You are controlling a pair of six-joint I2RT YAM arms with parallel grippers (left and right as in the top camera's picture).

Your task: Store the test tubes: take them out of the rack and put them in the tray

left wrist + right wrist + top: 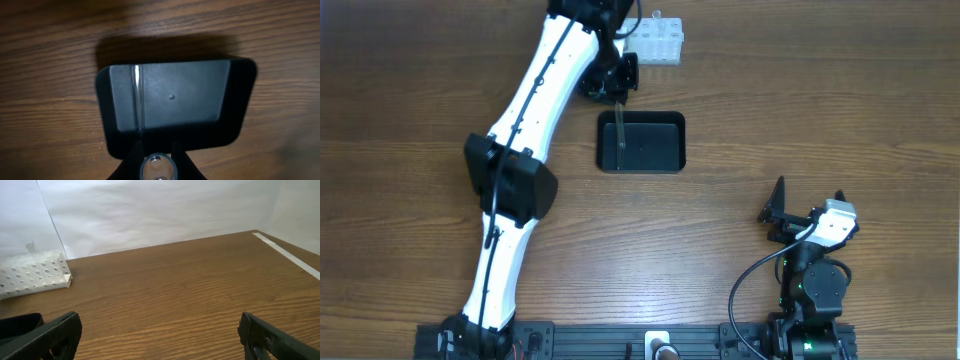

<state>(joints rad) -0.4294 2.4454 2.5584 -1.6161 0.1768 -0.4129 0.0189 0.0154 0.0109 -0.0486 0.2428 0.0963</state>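
The white test tube rack [657, 42] stands at the table's far side, with one tube [657, 16] sticking up from it; the right wrist view has the rack [35, 274] far off. The black tray [665, 160] sits just in front of the rack. One clear test tube [136, 95] lies in the tray [235, 100] along one side wall. My left gripper [610, 82] hangs between rack and tray, shut on another test tube [159, 169], seen end-on above the tray's rim. My right gripper [802, 212] rests open near its base, holding nothing.
Bare wooden table surrounds the tray on all sides. A white backdrop stands behind the rack. The left arm [535, 110] stretches diagonally across the table's left half.
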